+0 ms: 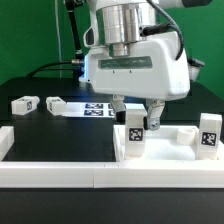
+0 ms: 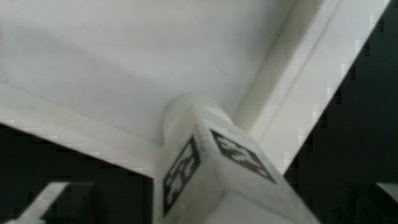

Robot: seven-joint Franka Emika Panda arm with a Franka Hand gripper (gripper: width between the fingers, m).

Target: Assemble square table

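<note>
Robot claw (image 1: 137, 114) poised over a leg block (image 1: 133, 134) of the square table: the block stands upright at a corner of the square table top (image 1: 172, 150), on the exterior view's left end of that top. The claw is spread wide. Its two dark fingers (image 1: 155, 113) straddle the block's upper part with a gap on either side, and neither is seen pressing on it. The arm's bulky white wrist housing (image 1: 135, 65) fills the space above.

From the wrist view, the same block rises from the corner where two raised rims of the white top meet. Its black-and-white tags face the camera, and dark gaps separate it from the claw's tips at the frame's edges. Whether the block is fully seated in its socket cannot be told.

A second leg block (image 1: 208, 135) stands upright at the top's other end, toward the exterior view's right and well clear of the claw. Two loose leg blocks lie on the black table (image 1: 60, 135) toward the exterior view's left, one (image 1: 25, 103) just beside the other (image 1: 55, 103), both well apart from the top. The marker board (image 1: 95, 107) lies flat between those blocks and the claw. A long white border rail (image 1: 50, 172) runs across the foreground, with the top sitting just behind it.
</note>
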